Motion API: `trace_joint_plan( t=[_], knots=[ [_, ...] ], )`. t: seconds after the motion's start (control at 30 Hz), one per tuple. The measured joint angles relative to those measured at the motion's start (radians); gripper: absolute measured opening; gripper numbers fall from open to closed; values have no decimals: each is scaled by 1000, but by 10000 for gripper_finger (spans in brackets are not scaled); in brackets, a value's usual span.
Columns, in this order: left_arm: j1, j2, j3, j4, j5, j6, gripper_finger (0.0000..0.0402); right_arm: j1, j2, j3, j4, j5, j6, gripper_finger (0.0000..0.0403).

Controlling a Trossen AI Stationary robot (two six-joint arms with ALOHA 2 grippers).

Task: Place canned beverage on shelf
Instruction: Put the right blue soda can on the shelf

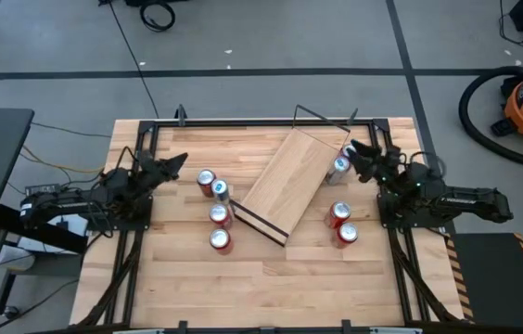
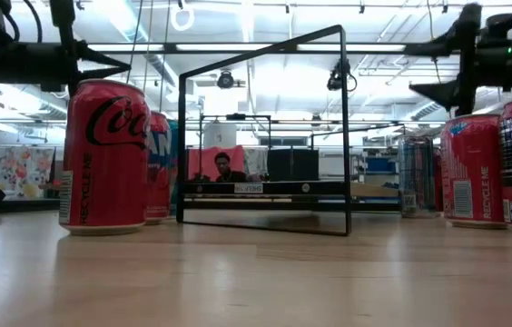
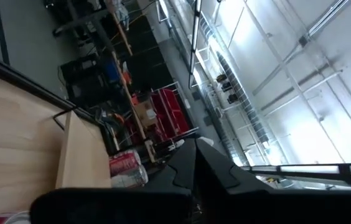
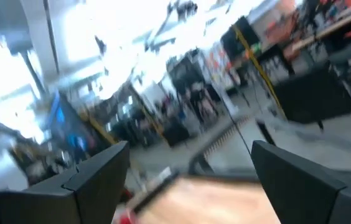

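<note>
Eight cans (image 1: pixel 220 214), one shelf (image 1: pixel 289 184)

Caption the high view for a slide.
Shelf lies diagonally on the table, eight cans around it, with both arms raised at either side.

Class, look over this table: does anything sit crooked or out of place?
Yes. The shelf lies diagonally across the table rather than square to its edges. Two cans stand by the shelf's far right edge, next to the right gripper, apart from the red cans grouped on either side. The left gripper waits near the four cans on the left.
</note>
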Motion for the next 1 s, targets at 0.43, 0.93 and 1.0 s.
trace_joint_plan(
  t=[0.43, 0.93, 1.0],
  knots=[
    [8, 1, 0, 148, -139, 1, 11, 0, 96, 167, -200, -125, 52, 348],
    [99, 73, 212, -177, -55, 201, 85, -69, 825, 1001, -1408, -175, 220, 348],
    [99, 96, 263, -239, -54, 237, 110, -100, 933, 1097, -1556, -231, 244, 348]
  ],
)
